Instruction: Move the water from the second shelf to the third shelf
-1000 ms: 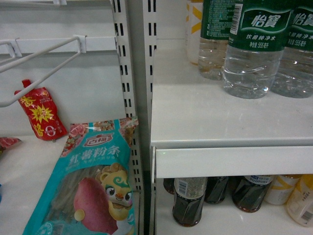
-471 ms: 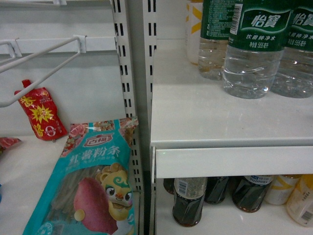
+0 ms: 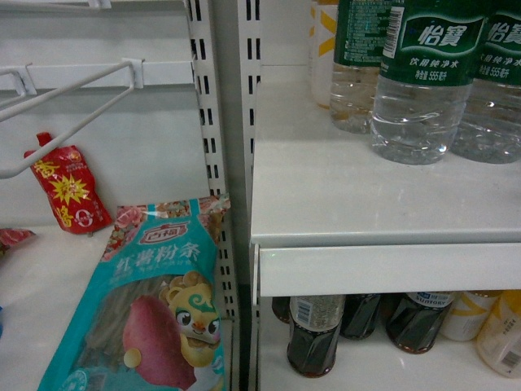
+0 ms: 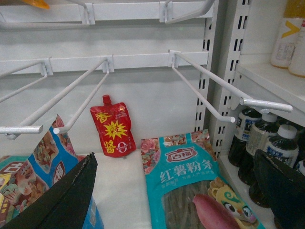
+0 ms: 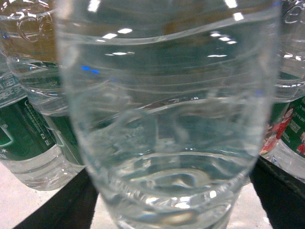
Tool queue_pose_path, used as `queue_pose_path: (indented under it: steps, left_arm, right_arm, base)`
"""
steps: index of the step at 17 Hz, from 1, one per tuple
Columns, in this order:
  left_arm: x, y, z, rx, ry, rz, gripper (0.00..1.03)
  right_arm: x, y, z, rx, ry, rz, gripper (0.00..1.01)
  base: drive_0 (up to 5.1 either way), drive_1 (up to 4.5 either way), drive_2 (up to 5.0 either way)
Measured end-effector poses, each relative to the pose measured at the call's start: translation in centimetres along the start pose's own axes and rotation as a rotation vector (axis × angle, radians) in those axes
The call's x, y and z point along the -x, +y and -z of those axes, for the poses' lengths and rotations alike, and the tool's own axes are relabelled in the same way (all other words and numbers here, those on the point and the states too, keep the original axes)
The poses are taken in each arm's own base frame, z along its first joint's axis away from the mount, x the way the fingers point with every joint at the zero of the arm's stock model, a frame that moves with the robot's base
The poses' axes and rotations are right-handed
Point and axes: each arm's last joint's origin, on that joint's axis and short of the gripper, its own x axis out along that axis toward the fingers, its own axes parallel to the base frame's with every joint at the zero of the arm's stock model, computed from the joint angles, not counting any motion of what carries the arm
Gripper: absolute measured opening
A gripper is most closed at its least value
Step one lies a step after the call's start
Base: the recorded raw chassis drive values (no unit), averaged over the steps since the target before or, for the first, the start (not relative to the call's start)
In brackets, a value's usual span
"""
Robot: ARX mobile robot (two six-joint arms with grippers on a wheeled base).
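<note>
Several clear water bottles (image 3: 423,81) with green labels stand at the back right of a white shelf (image 3: 342,195) in the head view. No gripper shows there. In the right wrist view one water bottle (image 5: 167,119) fills the frame, standing between the two black fingers of my right gripper (image 5: 170,167). The jaws are spread wide on either side of its base; I cannot see them pressing it. More green-labelled bottles (image 5: 28,138) stand behind it. My left gripper (image 4: 176,157) hangs open with nothing between its fingers, in front of the left shelf bay.
Below the water shelf stand dark drink bottles (image 3: 313,334) and pale ones (image 3: 496,334). The left bay holds a teal noodle bag (image 3: 155,301), a red sauce pouch (image 3: 69,191) and white wire hooks (image 4: 209,81). A slotted upright (image 3: 216,147) divides the bays.
</note>
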Motion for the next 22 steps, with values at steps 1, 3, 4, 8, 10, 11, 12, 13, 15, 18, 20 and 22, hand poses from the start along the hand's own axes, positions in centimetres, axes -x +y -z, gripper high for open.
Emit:
queue_pose_path:
  steps: [1, 3, 4, 8, 10, 11, 12, 13, 15, 18, 20, 22]
  left_arm:
    - [0.0, 0.0, 0.0, 0.000, 0.000, 0.000, 0.98]
    - [0.0, 0.0, 0.0, 0.000, 0.000, 0.000, 0.98]
    - [0.0, 0.0, 0.0, 0.000, 0.000, 0.000, 0.98]
    - [0.0, 0.0, 0.0, 0.000, 0.000, 0.000, 0.98]
    - [0.0, 0.0, 0.0, 0.000, 0.000, 0.000, 0.98]
    - [0.0, 0.0, 0.0, 0.000, 0.000, 0.000, 0.98]
    - [0.0, 0.0, 0.0, 0.000, 0.000, 0.000, 0.98]
    - [0.0, 0.0, 0.0, 0.000, 0.000, 0.000, 0.98]
    - [0.0, 0.0, 0.0, 0.000, 0.000, 0.000, 0.98]
    - [0.0, 0.0, 0.0, 0.000, 0.000, 0.000, 0.98]
    - [0.0, 0.0, 0.0, 0.000, 0.000, 0.001, 0.98]
    - [0.0, 0.0, 0.0, 0.000, 0.000, 0.000, 0.98]
  right_arm:
    - [0.0, 0.0, 0.0, 0.001, 0.001, -0.004, 0.96]
    - [0.0, 0.0, 0.0, 0.002, 0.003, -0.008, 0.97]
    - [0.0, 0.0, 0.0, 0.002, 0.004, -0.009, 0.98]
    - [0.4, 0.1, -0.1, 0.001, 0.005, -0.014, 0.98]
    - [1.1, 0.4, -0.5, 0.004, -0.008, -0.021, 0.98]
    - [1.7, 0.5, -0.8, 0.007, -0.020, -0.018, 0.98]
    - [2.5, 0.7, -1.2, 0.010, -0.039, -0.021, 0.98]
    - [3.1, 0.8, -1.3, 0.013, -0.055, -0.024, 0.98]
    - [4.8, 1.1, -1.4, 0.015, -0.087, -0.024, 0.98]
    - [6.9, 0.9, -1.8, 0.022, -0.159, 0.019, 0.95]
    - [8.2, 1.8, 0.3, 0.027, -0.223, 0.079, 0.73]
    - [9.4, 1.8, 2.8, 0.022, -0.181, 0.107, 0.50]
  base:
    - [0.0, 0.00, 0.0]
    - [0.0, 0.00, 0.0]
    - [0.0, 0.00, 0.0]
    - [0.0, 0.00, 0.0]
    - [0.0, 0.00, 0.0]
    - [0.0, 0.00, 0.0]
    - [0.0, 0.00, 0.0]
    - [0.0, 0.00, 0.0]
    - [0.0, 0.00, 0.0]
    - [0.0, 0.00, 0.0]
    - [0.0, 0.00, 0.0]
    - [0.0, 0.00, 0.0]
